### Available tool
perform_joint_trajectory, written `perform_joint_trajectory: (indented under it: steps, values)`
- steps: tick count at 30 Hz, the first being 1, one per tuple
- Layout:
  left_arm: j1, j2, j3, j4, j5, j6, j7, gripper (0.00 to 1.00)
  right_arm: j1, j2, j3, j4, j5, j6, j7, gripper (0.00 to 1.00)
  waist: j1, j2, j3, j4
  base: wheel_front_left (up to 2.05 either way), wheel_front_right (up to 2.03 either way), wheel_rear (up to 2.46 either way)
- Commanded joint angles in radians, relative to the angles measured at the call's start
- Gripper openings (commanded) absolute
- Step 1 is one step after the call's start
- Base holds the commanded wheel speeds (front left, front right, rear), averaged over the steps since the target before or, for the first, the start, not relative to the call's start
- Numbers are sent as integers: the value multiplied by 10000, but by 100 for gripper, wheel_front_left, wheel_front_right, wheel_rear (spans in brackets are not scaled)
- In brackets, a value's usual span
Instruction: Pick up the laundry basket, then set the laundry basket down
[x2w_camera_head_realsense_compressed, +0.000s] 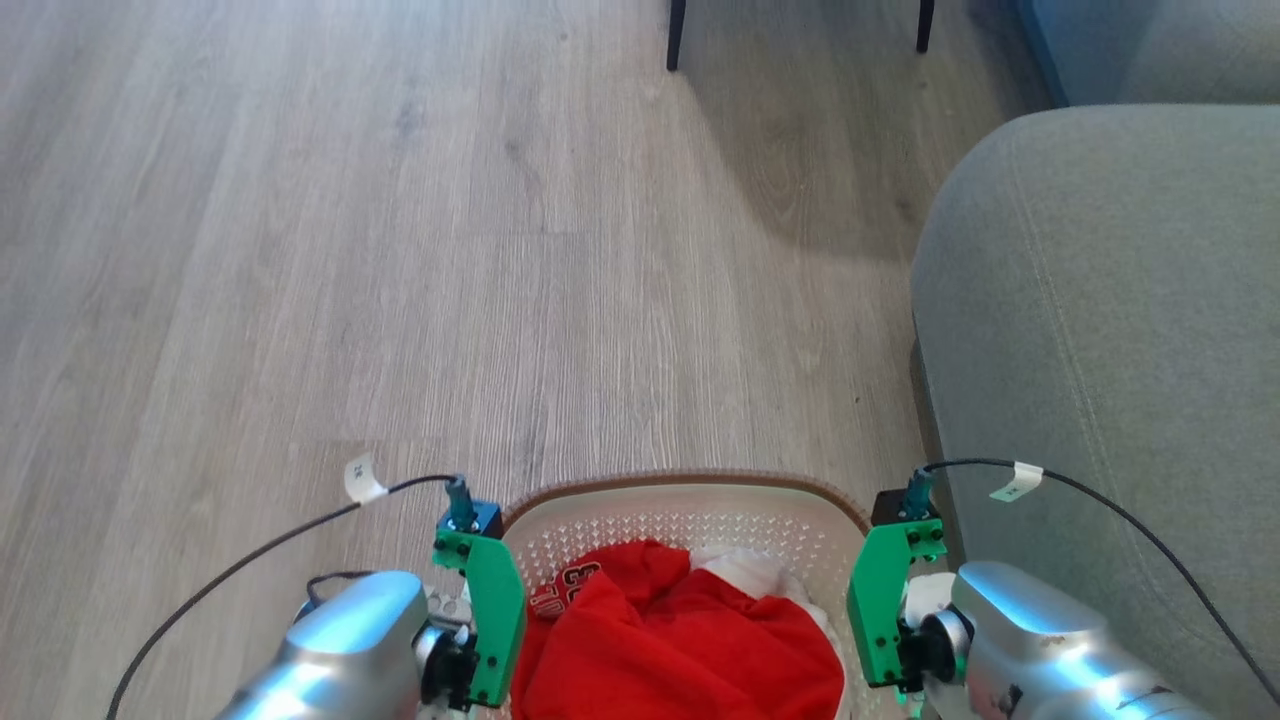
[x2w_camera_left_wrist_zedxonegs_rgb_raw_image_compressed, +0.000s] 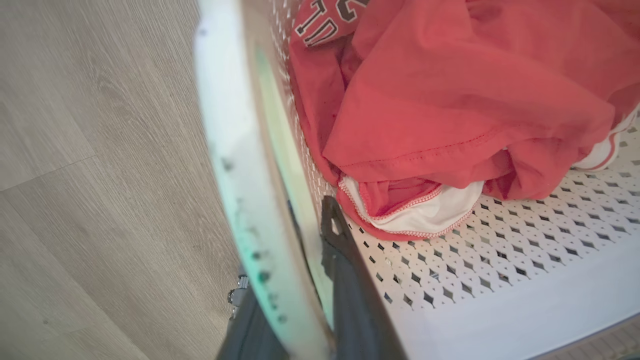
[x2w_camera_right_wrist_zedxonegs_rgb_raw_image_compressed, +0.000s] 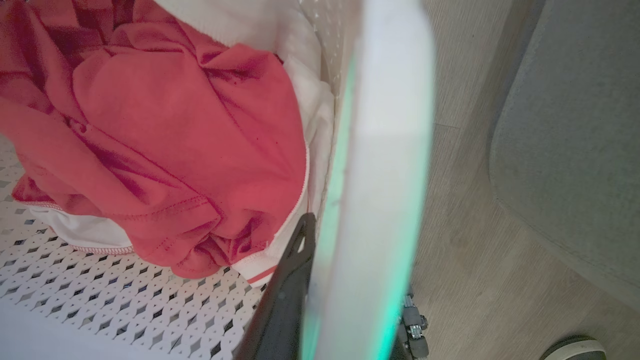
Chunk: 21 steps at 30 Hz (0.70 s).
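The laundry basket (x2w_camera_head_realsense_compressed: 690, 482) sits at the bottom centre of the head view, cream-white and perforated with a brown rim, between my two arms. A red garment (x2w_camera_head_realsense_compressed: 680, 640) and white cloth lie inside. In the left wrist view, my left gripper (x2w_camera_left_wrist_zedxonegs_rgb_raw_image_compressed: 285, 245) is shut on the basket's white side handle (x2w_camera_left_wrist_zedxonegs_rgb_raw_image_compressed: 225, 125), one dark finger (x2w_camera_left_wrist_zedxonegs_rgb_raw_image_compressed: 345, 260) inside the wall. My right gripper (x2w_camera_right_wrist_zedxonegs_rgb_raw_image_compressed: 357, 260) is shut on the other white handle (x2w_camera_right_wrist_zedxonegs_rgb_raw_image_compressed: 385, 140), with its inner finger (x2w_camera_right_wrist_zedxonegs_rgb_raw_image_compressed: 287, 285) beside the red garment (x2w_camera_right_wrist_zedxonegs_rgb_raw_image_compressed: 175, 135). Both outer fingers are mostly hidden behind the handles.
A grey sofa (x2w_camera_head_realsense_compressed: 1100, 350) stands close on the right, almost touching my right arm. Two dark chair legs (x2w_camera_head_realsense_compressed: 677, 35) stand at the far top. Pale wood floor (x2w_camera_head_realsense_compressed: 400, 250) stretches ahead and to the left. A dark rounded object (x2w_camera_right_wrist_zedxonegs_rgb_raw_image_compressed: 575, 350) sits on the floor.
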Motion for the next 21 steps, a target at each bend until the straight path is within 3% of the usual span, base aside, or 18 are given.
perform_joint_trajectory:
  steps: [1, 21]
  values:
    - [-258, -80, 25, -505, -10, -328, 28, 0, -278, 460, 68, -586, 52, 73, -136, 0, 1, 0, -120, 25, 0, 0, 0]
    - [65, 98, 15, -623, -36, -329, 15, 0, -200, 462, 449, -590, 406, 73, -370, 0, 1, 0, -288, -15, 0, 0, 0]
